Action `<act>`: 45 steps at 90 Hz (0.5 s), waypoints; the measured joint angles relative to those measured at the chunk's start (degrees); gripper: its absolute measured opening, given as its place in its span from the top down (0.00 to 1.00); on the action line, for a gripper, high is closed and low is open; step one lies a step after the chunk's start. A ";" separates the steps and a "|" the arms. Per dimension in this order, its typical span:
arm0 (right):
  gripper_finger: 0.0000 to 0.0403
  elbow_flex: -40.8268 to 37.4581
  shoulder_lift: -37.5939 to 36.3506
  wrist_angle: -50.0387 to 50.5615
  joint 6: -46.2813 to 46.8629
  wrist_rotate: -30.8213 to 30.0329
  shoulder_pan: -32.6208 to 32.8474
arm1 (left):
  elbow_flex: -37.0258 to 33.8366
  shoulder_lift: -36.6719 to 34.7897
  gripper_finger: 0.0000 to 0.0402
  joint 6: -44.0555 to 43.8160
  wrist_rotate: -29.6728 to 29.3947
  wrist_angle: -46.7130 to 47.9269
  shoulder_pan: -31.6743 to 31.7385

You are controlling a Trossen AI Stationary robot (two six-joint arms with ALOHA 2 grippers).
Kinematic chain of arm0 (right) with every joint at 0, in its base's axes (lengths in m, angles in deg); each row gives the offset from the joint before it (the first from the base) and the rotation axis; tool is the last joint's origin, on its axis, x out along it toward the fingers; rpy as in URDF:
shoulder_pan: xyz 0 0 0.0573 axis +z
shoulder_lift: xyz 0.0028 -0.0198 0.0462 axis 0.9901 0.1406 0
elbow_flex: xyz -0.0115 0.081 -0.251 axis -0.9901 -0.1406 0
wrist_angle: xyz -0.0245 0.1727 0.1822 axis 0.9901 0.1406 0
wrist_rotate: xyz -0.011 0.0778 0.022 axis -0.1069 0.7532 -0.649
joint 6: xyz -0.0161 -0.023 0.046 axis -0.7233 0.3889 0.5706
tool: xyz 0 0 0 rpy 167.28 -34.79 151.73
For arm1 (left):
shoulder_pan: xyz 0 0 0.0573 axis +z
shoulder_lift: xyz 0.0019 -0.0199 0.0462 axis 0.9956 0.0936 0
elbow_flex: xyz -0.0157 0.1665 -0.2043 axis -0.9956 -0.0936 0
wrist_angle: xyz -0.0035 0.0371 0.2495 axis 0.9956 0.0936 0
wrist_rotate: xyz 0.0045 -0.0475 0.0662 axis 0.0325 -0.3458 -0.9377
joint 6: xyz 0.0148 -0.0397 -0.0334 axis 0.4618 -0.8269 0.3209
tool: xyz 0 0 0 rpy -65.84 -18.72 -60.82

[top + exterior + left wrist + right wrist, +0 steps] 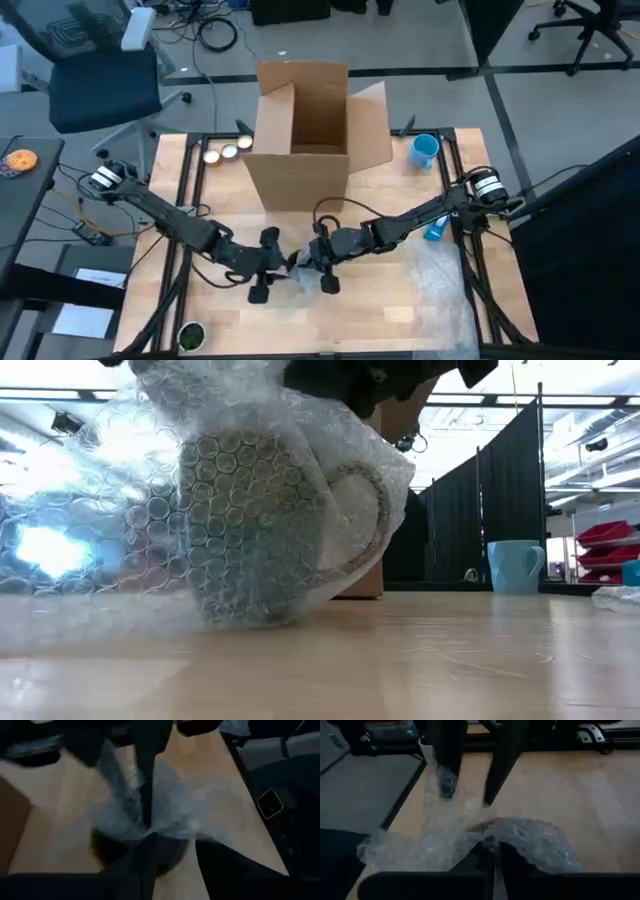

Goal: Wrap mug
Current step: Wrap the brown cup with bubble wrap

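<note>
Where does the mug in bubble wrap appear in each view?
High view: wrapped mug at lower centre, between the left gripper and right gripper.
Low view: large, left of centre.
Left wrist view: centre.
Right wrist view: lower centre.
Shared landmark: the bubble wrap.

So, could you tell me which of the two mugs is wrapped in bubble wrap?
The mug between the left gripper and right gripper; the light blue mug by the cardboard box stands bare.
</note>
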 joint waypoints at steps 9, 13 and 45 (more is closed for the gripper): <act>1.00 0.00 0.05 0.10 0.13 0.12 -0.11 | 0.02 -1.56 0.71 -3.06 -3.09 5.61 -0.02; 1.00 0.00 0.05 0.08 -0.04 0.29 -0.11 | 0.02 -1.52 0.71 -4.44 -5.10 8.18 -0.04; 1.00 0.00 0.05 5.33 1.87 0.37 -0.04 | -8.74 7.50 0.71 -6.64 -7.29 -10.87 0.35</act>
